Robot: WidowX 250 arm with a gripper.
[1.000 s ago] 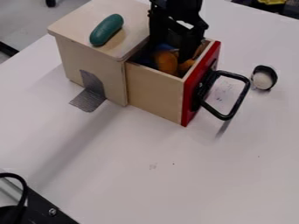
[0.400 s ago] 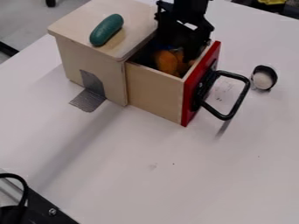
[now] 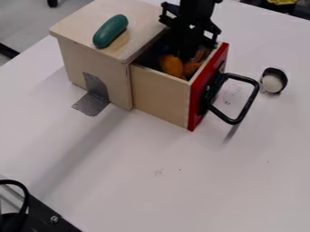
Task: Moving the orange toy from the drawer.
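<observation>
The orange toy (image 3: 172, 66) was seen inside the drawer (image 3: 159, 94), close to the near side wall's upper edge. Over the drawer's far side, the black gripper (image 3: 187, 53) was lowered in among the contents; how wide it was set, and whether anything was gripped, could not be told. The grasp was judged to be the step in hand. Next, a secure hold would be needed, then a straight lift past the wall's edge and the red front (image 3: 202, 95). Farther out, a green toy (image 3: 111, 31) was set along the box top's near-left edge, and the black handle (image 3: 246, 105) was extended over the table (image 3: 181, 190).
</observation>
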